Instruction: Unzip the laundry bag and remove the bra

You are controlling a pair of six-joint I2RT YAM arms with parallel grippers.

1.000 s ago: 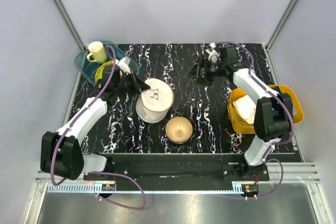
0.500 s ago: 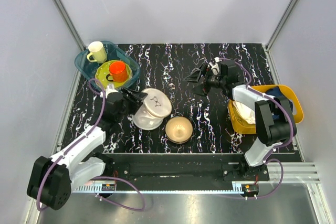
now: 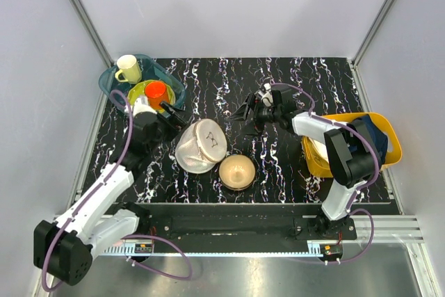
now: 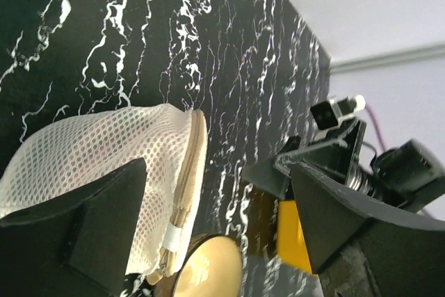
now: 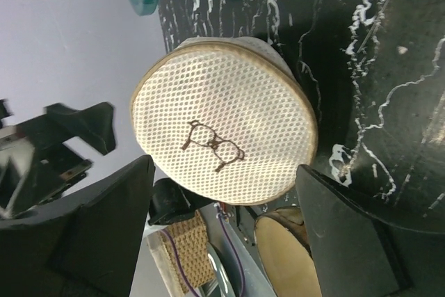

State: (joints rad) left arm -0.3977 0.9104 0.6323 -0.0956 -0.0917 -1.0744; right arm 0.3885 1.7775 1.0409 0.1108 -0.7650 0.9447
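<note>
Cream-white mesh drum-shaped laundry bag (image 3: pixel 200 145) lies tilted on the black white-veined table (image 3: pixel 292 81), just beside a round bronze bowl (image 3: pixel 236 170). The lid is on, marked with a small dark bra drawing (image 5: pixel 211 145). Left gripper (image 3: pixel 169 112) is spread wide at the bag's far-left side. Right gripper (image 3: pixel 245 114) is spread wide, empty, facing the lid.

The cream-white mesh drum laundry bag (image 3: pixel 200 145) lies tilted left of the bench's middle, its round lid turned toward the wide-spread right gripper (image 3: pixel 245 116). Bare black marbled tabletop (image 3: pixel 229 78) runs between them and on to the far edge and far-right corner. A round bronze bowl (image 3: pixel 237 171) sits just beside the bag's near-right side. The left gripper (image 3: pixel 172 112), jaws apart, fills the gap between the bag and the teal plastic tray (image 3: pixel 108 83) of crockery in the far-left corner. A yellow plastic basin (image 3: pixel 395 145) blocks the right edge.
</note>
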